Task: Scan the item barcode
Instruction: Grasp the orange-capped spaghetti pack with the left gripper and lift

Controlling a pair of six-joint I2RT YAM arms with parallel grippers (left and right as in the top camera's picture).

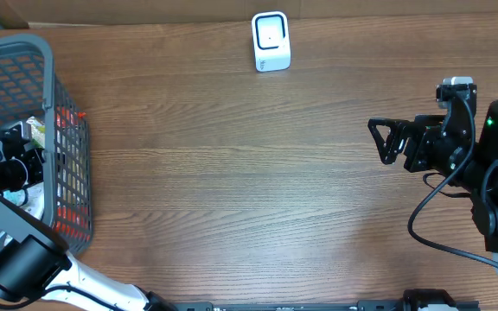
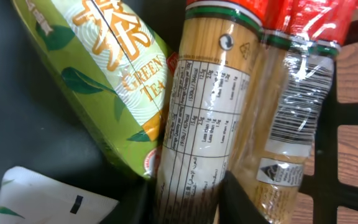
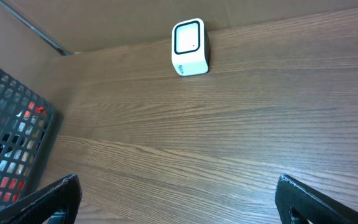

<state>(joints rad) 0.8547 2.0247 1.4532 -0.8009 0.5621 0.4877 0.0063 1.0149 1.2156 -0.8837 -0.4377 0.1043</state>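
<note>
Where spaghetti (image 2: 204, 124) lies, a tea box (image 2: 104, 81) sits beside.

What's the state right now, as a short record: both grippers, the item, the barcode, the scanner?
left gripper: inside the basket, fingers closed against both sides of the spaghetti pack
right gripper: open, empty, above the table at its right side
barcode: on pasta wrapping right of the grip; same pack or a second one, cannot tell
neighbour: green tea box, left of the pack
scanner: upright at the table's far edge, apart from both arms
</note>
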